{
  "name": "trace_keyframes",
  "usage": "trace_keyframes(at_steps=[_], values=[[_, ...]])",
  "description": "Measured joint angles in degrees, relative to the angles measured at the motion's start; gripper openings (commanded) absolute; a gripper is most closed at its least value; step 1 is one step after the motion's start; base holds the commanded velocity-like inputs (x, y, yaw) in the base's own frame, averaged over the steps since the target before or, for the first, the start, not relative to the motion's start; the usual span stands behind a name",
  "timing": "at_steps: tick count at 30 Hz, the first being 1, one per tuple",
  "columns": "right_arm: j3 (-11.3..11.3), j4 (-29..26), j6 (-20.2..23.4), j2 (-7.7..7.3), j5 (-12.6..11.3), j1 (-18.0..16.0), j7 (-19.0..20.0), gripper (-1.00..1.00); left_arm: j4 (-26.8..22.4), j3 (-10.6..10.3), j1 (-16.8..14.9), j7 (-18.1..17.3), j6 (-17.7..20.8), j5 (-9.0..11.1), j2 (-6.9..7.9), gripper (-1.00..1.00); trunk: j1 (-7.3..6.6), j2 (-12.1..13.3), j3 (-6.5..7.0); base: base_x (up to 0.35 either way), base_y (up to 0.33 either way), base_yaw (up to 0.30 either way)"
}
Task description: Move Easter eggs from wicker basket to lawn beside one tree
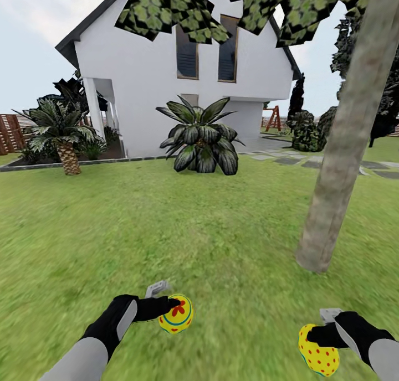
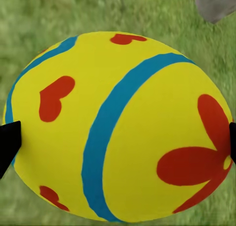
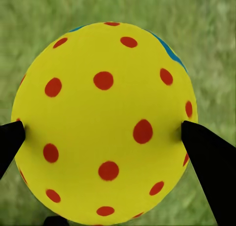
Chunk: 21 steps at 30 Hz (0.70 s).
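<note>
So the biggest thing in the head view is the white house [image 1: 183,82] at the back, with the lawn [image 1: 166,226] spreading out in front of it. A tree [image 1: 343,148] rises at the right, its grey-brown trunk leaning a bit and its leaves hanging across the top. A leafy shrub [image 1: 200,137] sits by the house and a short palm [image 1: 62,134] stands off to the left.

Down low, the left gripper [image 1: 174,306] has its fingers [image 2: 7,142] clamped on a flower-marked egg [image 1: 176,313] with a blue stripe, held above the grass. The right gripper [image 1: 313,336] has its fingers [image 3: 209,172] closed on a red-dotted egg [image 1: 318,350], near the base of the tree trunk.
</note>
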Motion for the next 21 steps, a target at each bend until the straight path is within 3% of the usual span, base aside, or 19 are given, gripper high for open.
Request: trace_keyframes(at_steps=[21], values=[[-0.1, 0.0, 0.0, -0.47, -0.2, 0.0, 0.0, -1.00, 0.0, 0.0, 0.0, 0.1, 0.0, -0.1, 0.07, -1.00, 0.00, 0.0, 0.00, 0.294, 0.219, 0.000]])
